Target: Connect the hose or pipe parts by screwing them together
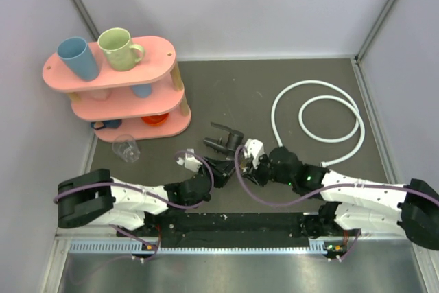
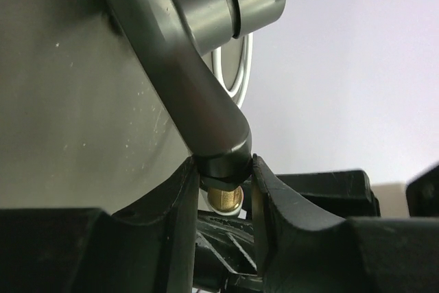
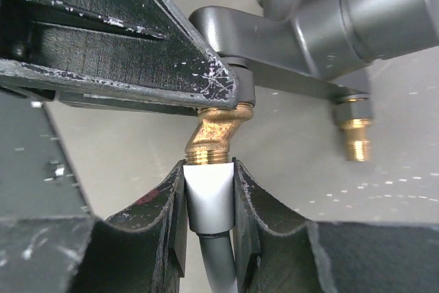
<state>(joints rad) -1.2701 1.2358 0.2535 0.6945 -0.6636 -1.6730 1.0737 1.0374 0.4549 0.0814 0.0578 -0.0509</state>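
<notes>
My left gripper [image 2: 225, 182] is pinched on one dark leg of the Y-shaped tap fitting [image 1: 223, 138]. The leg's collar sits squeezed between the two fingers, with a brass tip showing just beneath it.

My right gripper [image 3: 208, 175] is clamped around the end nut [image 3: 208, 200] of the white hose [image 1: 274, 118]. The nut stands upright between the pads and the hose trails down out of the jaws. The nut's top touches the brass threaded end [image 3: 214, 134] of the fitting. That brass piece leans at an angle to the nut, and I can't tell whether any thread has caught. A second brass end [image 3: 357, 136] hangs free to the right, touching nothing.

The two grippers meet just in front of the arm bases, near the middle of the dark grey table [image 1: 226, 87]. The rest of the hose lies in two loops on the right side of the table.

At the far left stands a pink tiered shelf [image 1: 164, 49] carrying a blue cup [image 1: 77, 57] and a green mug [image 1: 118, 48]. A clear plastic cup [image 1: 127, 147] sits on the table near its foot. Plain pale walls close in the cell.
</notes>
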